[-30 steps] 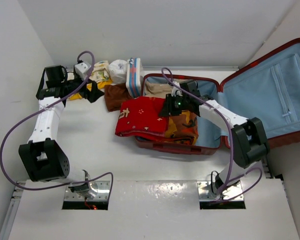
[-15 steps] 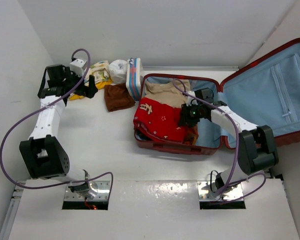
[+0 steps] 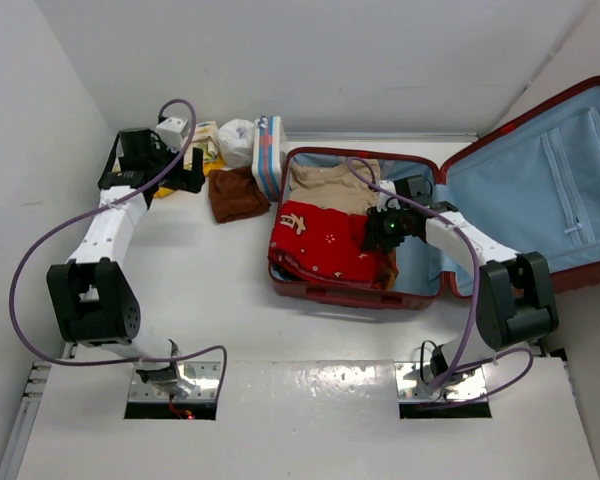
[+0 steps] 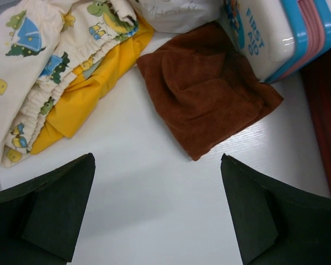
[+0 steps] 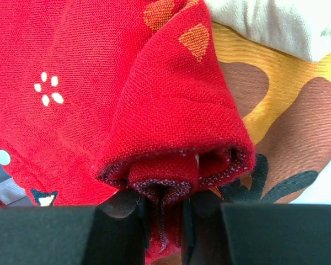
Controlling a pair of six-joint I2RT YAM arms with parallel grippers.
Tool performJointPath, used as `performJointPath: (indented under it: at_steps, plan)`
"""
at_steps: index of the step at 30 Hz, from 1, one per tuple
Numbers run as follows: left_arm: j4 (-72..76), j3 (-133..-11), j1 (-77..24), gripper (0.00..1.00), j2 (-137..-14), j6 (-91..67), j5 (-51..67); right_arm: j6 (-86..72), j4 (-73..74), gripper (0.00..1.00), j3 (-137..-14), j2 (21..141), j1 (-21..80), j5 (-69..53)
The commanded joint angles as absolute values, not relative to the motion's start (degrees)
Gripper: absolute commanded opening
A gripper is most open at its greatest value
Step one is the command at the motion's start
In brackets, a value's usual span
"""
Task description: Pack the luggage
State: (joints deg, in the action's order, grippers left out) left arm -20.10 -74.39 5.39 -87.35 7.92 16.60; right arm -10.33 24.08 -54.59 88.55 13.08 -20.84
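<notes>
Pinching the folded hem of the red garment point(image 3: 320, 240), the right gripper point(image 5: 163, 210) hangs directly over the open luggage point(image 3: 550, 190), while the left gripper point(image 4: 157, 165), spread wide, stands well to its left.

Inside the luggage point(image 3: 540, 190) a folded cloth point(image 3: 325, 243); towel point(image 3: 236, 193) and first-aid box point(image 3: 267, 155) just left.

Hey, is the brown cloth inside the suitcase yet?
No, the brown cloth lies on the white table, outside the luggage and left of it.
</notes>
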Motion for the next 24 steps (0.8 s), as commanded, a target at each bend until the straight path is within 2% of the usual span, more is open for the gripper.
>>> performJointPath:
  at_steps: [1, 2, 3, 5, 6, 11, 17, 24]
  plan:
    - [-17.58, -78.30, 2.65, 1.00, -88.76, 4.23, 14.07, -7.30, 24.61, 0.02, -54.76, 86.75, 11.60, -14.77]
    - [-17.58, -79.27, 1.59, 1.00, -89.29, 2.91, 12.84, -7.29, 24.35, 0.12, -54.76, 86.75, 11.51, -14.50]
    - [-17.58, -80.50, 0.19, 1.00, -90.08, -1.02, 10.13, -7.47, 24.52, 0.38, -54.84, 86.84, 11.60, -14.41]
    - [-18.88, -86.02, -3.84, 1.00, -93.40, -4.29, 2.66, -8.34, 25.40, 0.60, -56.50, 86.84, 11.60, -15.46]
    - [-19.51, -87.96, -5.09, 1.00, -94.65, -7.26, 0.90, -9.22, 25.49, 0.78, -57.04, 86.57, 11.69, -15.99]
    - [-25.73, -104.37, -10.10, 1.00, -105.19, -14.67, -2.11, -13.88, 24.44, 0.89, -60.82, 82.72, 12.39, -19.24]
    - [-29.36, -119.33, -12.03, 1.00, -118.19, -23.19, 1.32, -15.56, 25.93, 0.90, -64.60, 79.81, 13.27, -19.34]
    - [-30.41, -126.03, -14.85, 1.00, -125.94, -26.36, -3.43, -14.50, 27.16, 0.90, -63.55, 76.38, 13.27, -16.18]
